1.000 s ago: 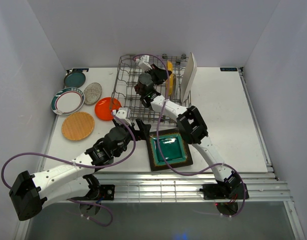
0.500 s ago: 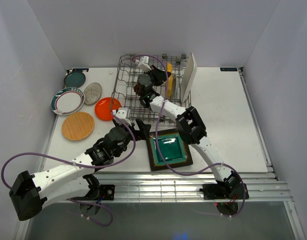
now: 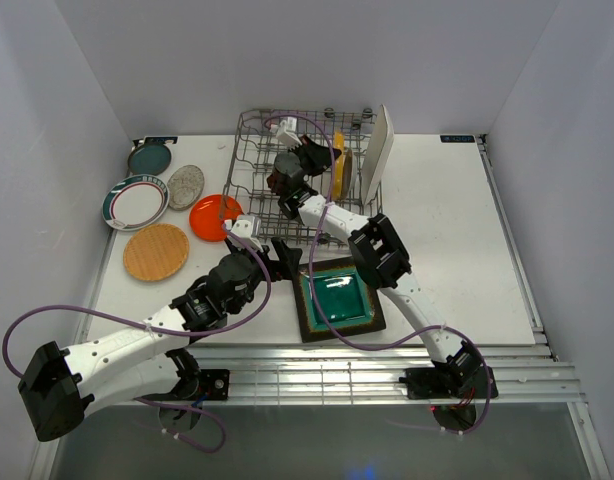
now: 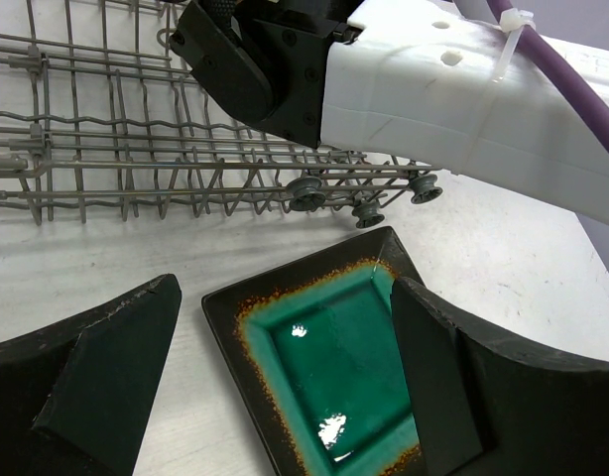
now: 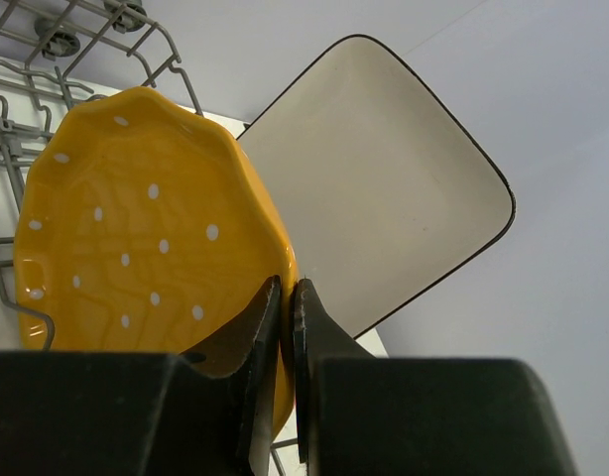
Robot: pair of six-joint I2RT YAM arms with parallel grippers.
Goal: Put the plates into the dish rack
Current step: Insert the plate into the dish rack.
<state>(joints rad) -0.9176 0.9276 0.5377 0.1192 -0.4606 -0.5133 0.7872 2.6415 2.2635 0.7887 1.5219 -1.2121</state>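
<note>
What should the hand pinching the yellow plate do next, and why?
Probably open the right gripper and let go. Its jaws pinch the rim of the yellow plate, which seems to stand upright among the wires of the dish rack, beside the white plate.

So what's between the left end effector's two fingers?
Nothing; the green square plate is beyond them, flat on the table; the left wrist view shows it.

A glossy, dark-rimmed green-centred square plate (image 4: 334,367) gleams on the matt white tabletop (image 4: 513,278) beside the bare grey metal wire dish rack (image 4: 185,188), which holds a shiny yellow scalloped plate (image 5: 136,248) and a smooth white rectangular plate (image 5: 384,188); a grained wood-tone round plate (image 3: 156,251) lies near the tabletop's left edge.
</note>
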